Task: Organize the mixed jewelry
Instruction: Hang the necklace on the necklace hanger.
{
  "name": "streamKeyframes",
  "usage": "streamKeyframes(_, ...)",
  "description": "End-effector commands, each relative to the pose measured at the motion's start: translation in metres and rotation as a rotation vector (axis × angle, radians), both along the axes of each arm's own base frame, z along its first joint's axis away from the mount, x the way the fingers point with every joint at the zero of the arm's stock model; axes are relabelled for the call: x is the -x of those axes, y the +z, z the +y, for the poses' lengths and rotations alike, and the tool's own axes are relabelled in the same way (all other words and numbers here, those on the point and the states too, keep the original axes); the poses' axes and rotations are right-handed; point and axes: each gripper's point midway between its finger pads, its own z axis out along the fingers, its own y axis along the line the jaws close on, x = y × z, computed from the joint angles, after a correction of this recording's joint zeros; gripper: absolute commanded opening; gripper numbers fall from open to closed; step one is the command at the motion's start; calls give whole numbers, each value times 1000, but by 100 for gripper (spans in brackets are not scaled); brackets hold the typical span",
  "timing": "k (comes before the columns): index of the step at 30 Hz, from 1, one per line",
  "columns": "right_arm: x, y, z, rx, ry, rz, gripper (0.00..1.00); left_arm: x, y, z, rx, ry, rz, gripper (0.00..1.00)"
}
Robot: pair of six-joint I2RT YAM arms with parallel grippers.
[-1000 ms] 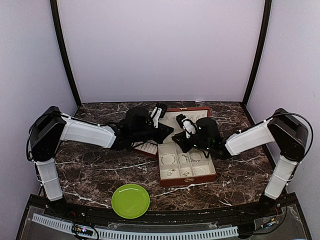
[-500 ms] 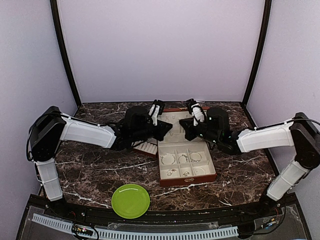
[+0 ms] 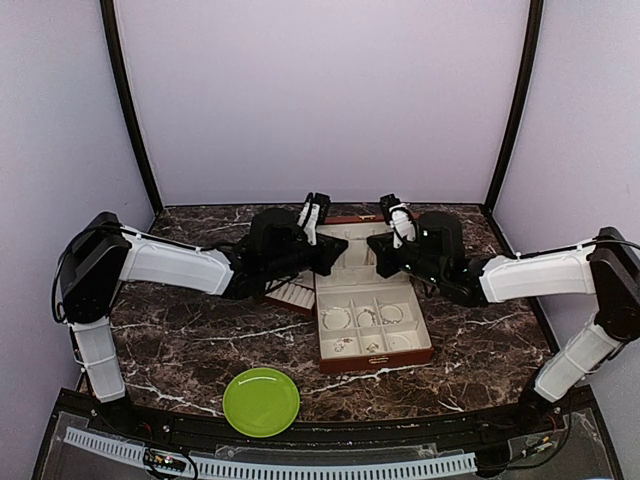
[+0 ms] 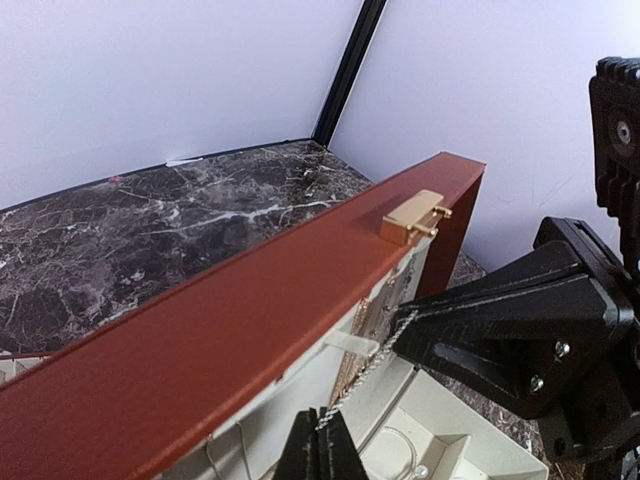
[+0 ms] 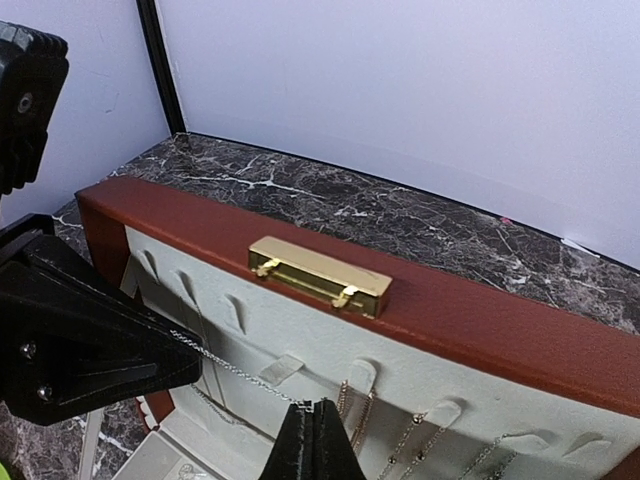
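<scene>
A thin silver chain (image 4: 370,365) of the mixed jewelry is stretched taut between my two grippers, in front of the cream lining of the open box lid (image 5: 250,300). My left gripper (image 4: 322,428) is shut on one end of it. My right gripper (image 5: 313,410) is shut on the other end of the chain (image 5: 235,368). In the top view the left gripper (image 3: 343,243) and right gripper (image 3: 372,242) nearly meet tip to tip over the reddish-brown box (image 3: 375,362). More silvery pieces (image 3: 338,318) lie in its cream compartments.
Gold chains (image 5: 352,408) hang from tabs in the lid, under the gold clasp (image 5: 320,272). A cream-lined flat tray (image 3: 292,296) lies partly under my left arm. A green plate (image 3: 261,402) sits near the front edge of the marble table (image 3: 190,345).
My right gripper has risen from over the box compartments to the lid and shut on the chain. My left gripper has shifted slightly up and back, staying shut.
</scene>
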Motion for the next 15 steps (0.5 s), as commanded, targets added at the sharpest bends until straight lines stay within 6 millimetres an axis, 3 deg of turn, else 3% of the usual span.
streamKeyframes(1, -10, 25, -6, -48, -42, -44, 0, -10, 21, -2, 54, 51, -27, 0)
streamKeyframes(15, -28, 21, 2, -44, -57, -4, 0, -16, 11, -1, 38, 88, 10, 0)
